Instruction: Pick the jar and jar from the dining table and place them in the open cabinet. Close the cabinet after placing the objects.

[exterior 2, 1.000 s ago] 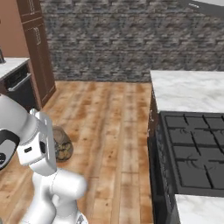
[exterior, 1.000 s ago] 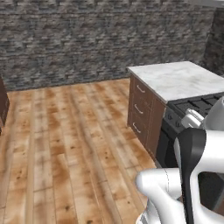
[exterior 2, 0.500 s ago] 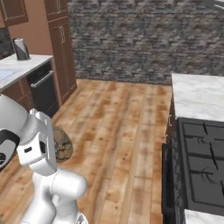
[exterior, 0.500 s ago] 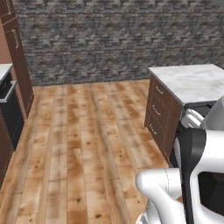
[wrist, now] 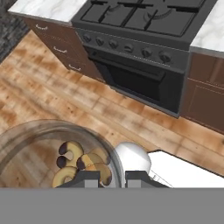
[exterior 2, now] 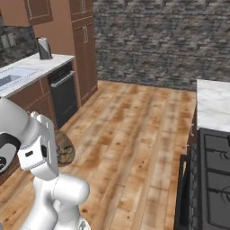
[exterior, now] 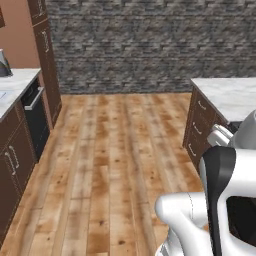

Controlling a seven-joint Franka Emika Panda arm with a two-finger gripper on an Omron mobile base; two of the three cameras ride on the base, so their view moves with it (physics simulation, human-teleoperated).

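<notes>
So the left base view sits behind the arm on its left, looking forward and down across the wooden floor (exterior: 110,165) toward the stone wall (exterior: 150,45), with a marble counter (exterior: 227,95) at its right edge. The right base view does the same from the other side, angled a bit more leftward, so it catches the tall cupboard (exterior 2: 83,45) and the black hob (exterior 2: 215,179) up close at lower right. Both share that floor and the stone wall. The hand view is way closer and tilted, staring down past a glass jar (wrist: 48,153) right at the lens to the oven front (wrist: 135,74) and floorboards.
</notes>
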